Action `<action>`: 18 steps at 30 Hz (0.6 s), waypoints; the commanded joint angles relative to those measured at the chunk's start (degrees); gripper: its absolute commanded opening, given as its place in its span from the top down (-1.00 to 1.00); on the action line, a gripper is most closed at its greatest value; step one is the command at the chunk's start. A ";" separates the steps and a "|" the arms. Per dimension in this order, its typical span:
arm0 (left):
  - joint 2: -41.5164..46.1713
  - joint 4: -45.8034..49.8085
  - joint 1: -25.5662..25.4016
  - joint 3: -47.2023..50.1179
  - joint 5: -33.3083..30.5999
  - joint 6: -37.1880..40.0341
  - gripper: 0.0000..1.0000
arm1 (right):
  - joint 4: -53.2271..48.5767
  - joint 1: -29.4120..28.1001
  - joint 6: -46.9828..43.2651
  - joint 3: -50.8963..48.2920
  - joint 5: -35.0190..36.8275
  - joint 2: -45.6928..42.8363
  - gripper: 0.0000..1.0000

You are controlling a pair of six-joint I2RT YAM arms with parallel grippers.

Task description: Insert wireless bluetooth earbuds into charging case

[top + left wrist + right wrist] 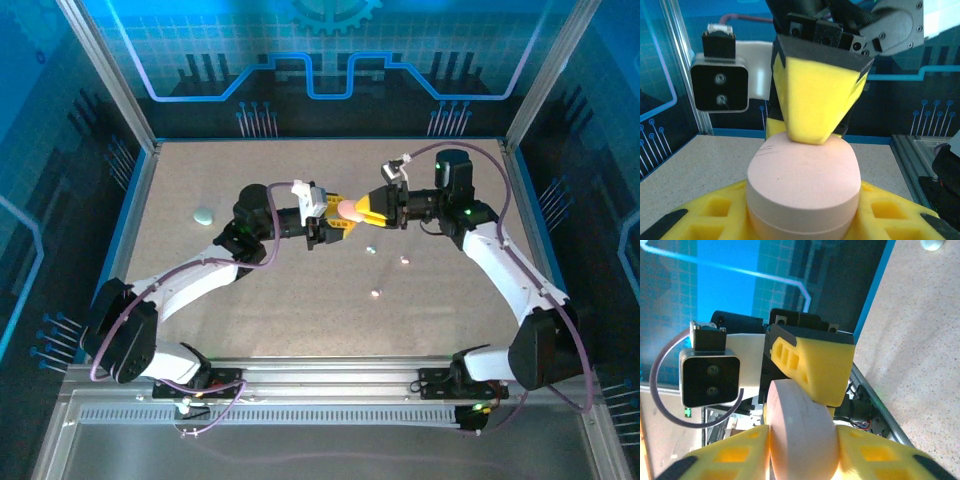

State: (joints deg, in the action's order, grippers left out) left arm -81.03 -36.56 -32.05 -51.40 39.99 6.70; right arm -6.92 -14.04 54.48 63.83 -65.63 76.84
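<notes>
On my feed I see a speckled beige counter (300, 300) filling the middle. An aluminium rail (330, 375) borders it at 6 o'clock, with a slotted strip (300, 412) just beyond it toward me. Metal frame posts slant up at 10 o'clock (105, 70) and 2 o'clock (550, 70). At 12 o'clock stands a blue backdrop (330, 60) printed with circuit lines and a gear emblem (335, 12).

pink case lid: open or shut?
Shut. The pink case has its lid flush on the base, only a thin seam between them.
</notes>
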 commanded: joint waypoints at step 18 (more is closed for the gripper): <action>-1.20 -1.29 -2.29 0.42 -0.57 -4.18 0.38 | -25.50 -1.79 -44.55 4.25 32.72 -14.70 -0.20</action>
State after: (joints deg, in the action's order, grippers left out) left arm -81.23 -36.36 -33.82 -51.27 39.81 4.27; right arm -31.03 -13.87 20.71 69.32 -38.98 64.79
